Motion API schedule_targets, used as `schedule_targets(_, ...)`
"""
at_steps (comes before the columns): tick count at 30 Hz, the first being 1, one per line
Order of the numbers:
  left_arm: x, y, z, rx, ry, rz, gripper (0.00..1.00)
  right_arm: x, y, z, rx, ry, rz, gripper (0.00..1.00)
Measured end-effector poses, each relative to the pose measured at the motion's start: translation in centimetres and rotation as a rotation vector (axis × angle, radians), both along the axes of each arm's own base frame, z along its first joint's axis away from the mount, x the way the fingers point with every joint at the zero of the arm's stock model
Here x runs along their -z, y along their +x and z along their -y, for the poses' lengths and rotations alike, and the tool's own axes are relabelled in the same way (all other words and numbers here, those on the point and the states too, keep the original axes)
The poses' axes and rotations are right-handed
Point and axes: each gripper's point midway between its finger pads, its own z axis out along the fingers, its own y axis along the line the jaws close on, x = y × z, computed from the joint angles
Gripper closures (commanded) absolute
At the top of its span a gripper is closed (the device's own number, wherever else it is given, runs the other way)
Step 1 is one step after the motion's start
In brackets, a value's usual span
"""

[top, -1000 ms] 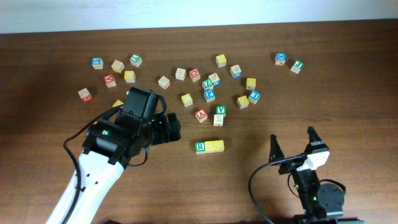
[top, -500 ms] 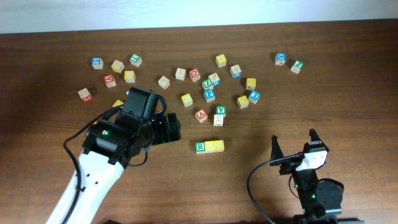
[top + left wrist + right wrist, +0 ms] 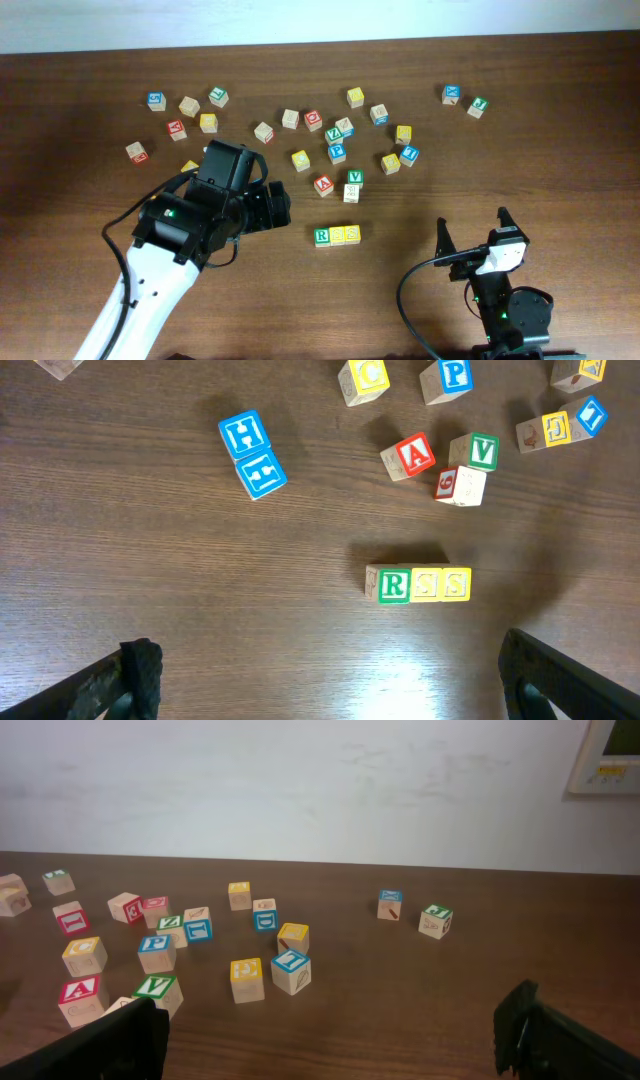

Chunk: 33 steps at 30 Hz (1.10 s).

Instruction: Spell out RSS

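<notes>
Three blocks touch side to side in one row (image 3: 337, 235) near the middle of the table (image 3: 560, 130): the R block (image 3: 394, 584), the first S block (image 3: 425, 584) and the second S block (image 3: 455, 584), read left to right in the left wrist view. Judged from that, the word looks spelled and nothing seems left to place.

The row's long axis runs side to side across the table. The left tool (image 3: 272, 208) hangs just to the left of the R end and slightly toward the far side, apart from it. Its fingers (image 3: 135, 675) are spread wide with nothing between them, and in its own camera the row lies ahead and right of the midline. The right tool (image 3: 470, 238) stands well apart beyond the second S block, also spread and empty. So the left arm is the nearer one.

Any nudge from it would run along the row's axis from the R end and could shove all three blocks; backing away looks the safer call. The loose blocks (image 3: 290, 119) lie scattered behind, with the pale block (image 3: 412, 455) in front of the V block (image 3: 482, 450) nearest the row yet clear of it.
</notes>
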Motion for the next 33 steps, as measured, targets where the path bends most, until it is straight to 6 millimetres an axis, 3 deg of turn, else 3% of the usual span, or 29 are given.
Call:
schedule_targets(12, 0.0, 0.0, 0.0, 0.0, 0.0, 0.0, 0.01, 0.0, 0.0, 0.0, 0.0, 0.0, 0.0, 0.02)
schedule_targets(21, 0.2, 0.0, -1.2, -0.001, 0.061, 0.006, 0.01, 0.0, 0.0, 0.0, 0.0, 0.0, 0.0, 0.02)
schedule_targets(24, -2.0, 2.0, -1.6, 0.063, 0.036, 0.146, 0.01, 0.0, 0.0, 0.0, 0.0, 0.0, 0.0, 0.02)
schedule_targets(26, -2.6, 1.8, -2.5, 0.083, 0.031, 0.195, 0.01, 0.0, 0.0, 0.0, 0.0, 0.0, 0.0, 0.02)
schedule_targets(31, -1.6, 1.1, -4.7, 0.138, 0.042, 0.344, 0.01, 0.0, 0.0, 0.0, 0.0, 0.0, 0.0, 0.02)
schedule_targets(33, -0.5, -0.8, -5.2, 0.162, 0.047, 0.421, 0.01, 0.0, 0.0, 0.0, 0.001, 0.0, 0.001, 0.02)
